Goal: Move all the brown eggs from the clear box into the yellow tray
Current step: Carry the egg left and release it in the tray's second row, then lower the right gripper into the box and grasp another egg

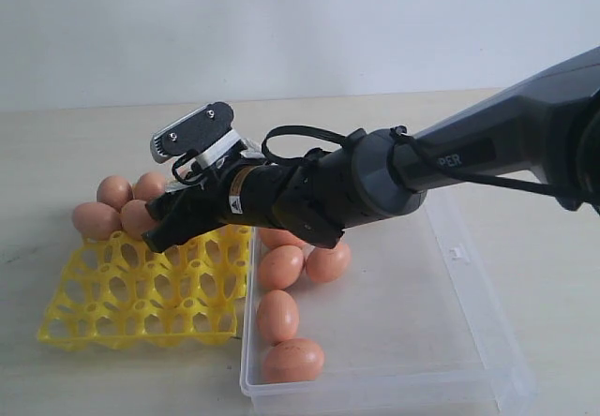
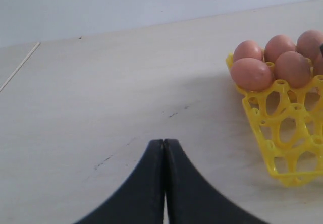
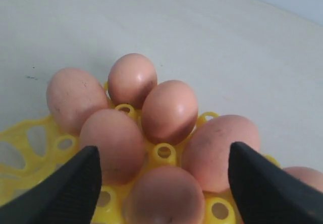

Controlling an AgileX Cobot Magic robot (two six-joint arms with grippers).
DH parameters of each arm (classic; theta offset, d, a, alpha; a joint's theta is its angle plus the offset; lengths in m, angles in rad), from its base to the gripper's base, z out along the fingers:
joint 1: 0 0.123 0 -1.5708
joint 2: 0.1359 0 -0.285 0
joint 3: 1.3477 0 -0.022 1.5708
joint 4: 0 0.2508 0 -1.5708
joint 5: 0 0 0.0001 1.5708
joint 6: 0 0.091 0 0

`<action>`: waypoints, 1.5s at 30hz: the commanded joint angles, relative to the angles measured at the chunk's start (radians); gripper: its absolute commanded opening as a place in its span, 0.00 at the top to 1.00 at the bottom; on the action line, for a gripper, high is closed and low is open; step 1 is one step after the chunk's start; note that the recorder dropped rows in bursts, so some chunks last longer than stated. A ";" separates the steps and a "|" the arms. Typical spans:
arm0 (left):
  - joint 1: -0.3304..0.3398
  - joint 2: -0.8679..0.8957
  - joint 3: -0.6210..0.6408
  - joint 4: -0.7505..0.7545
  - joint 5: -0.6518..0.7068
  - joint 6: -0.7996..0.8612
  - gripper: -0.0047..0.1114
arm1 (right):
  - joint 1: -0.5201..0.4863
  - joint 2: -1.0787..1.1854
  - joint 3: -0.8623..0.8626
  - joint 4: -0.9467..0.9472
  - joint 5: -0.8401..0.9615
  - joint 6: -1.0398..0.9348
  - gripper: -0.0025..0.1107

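Observation:
Several brown eggs [image 1: 114,191] fill the far left cups of the yellow tray [image 1: 141,304]. Several more eggs [image 1: 281,266] lie at the left end of the clear box [image 1: 422,322]. My right arm reaches across the box, and its gripper [image 1: 164,229] hangs over the tray. In the right wrist view this gripper [image 3: 164,156] is open. One egg [image 3: 164,196] sits in a cup between the fingers, with a gap on each side. My left gripper [image 2: 164,142] is shut and empty over bare table beside the tray [image 2: 282,133].
The tray stands against the box's left side on a pale wooden table [image 1: 56,144]. The tray's near rows of cups [image 1: 178,318] hold nothing. The right part of the box floor [image 1: 403,285] is bare. A white wall [image 1: 300,22] rises behind the table.

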 commanded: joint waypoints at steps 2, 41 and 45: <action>-0.006 -0.006 -0.004 -0.002 -0.009 -0.005 0.96 | -0.004 -0.093 -0.007 -0.028 0.144 -0.001 0.46; -0.006 -0.006 -0.004 -0.002 -0.009 -0.005 0.96 | -0.139 -0.321 0.342 0.276 0.547 0.499 0.42; -0.006 -0.006 -0.004 -0.002 -0.009 -0.005 0.96 | -0.139 -0.279 0.342 0.276 0.465 0.514 0.42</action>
